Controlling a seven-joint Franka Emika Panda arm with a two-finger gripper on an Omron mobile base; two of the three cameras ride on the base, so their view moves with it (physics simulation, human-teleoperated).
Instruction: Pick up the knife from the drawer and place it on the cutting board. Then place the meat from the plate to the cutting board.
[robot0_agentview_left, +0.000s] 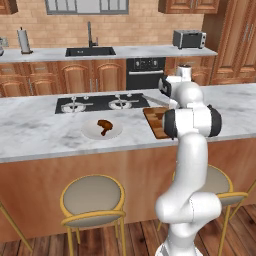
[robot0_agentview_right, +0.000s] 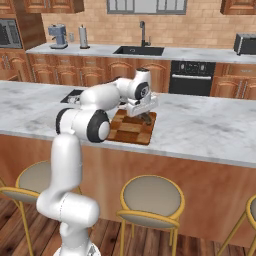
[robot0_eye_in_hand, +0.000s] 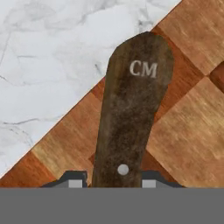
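Observation:
My gripper (robot0_eye_in_hand: 111, 181) is shut on the knife's dark brown handle (robot0_eye_in_hand: 131, 118), which carries the letters CM and lies between both fingertips. The handle hangs close over a corner of the checkered cutting board (robot0_eye_in_hand: 183, 131), beside its edge with the marble. In the left base view the silver blade (robot0_agentview_left: 154, 100) sticks out to the left of the hand, above the board (robot0_agentview_left: 154, 124). From the right base view the gripper (robot0_agentview_right: 142, 116) stands low over the board (robot0_agentview_right: 131, 131). The meat (robot0_agentview_left: 104, 125) lies on the white plate (robot0_agentview_left: 90, 131), left of the board.
A black cooktop (robot0_agentview_left: 97, 103) sits in the island counter behind the plate. Round stools (robot0_agentview_left: 92, 197) stand along the island's near side. The back counter carries a sink (robot0_agentview_left: 90, 51), a toaster (robot0_agentview_left: 189, 38) and a coffee machine (robot0_agentview_right: 58, 36).

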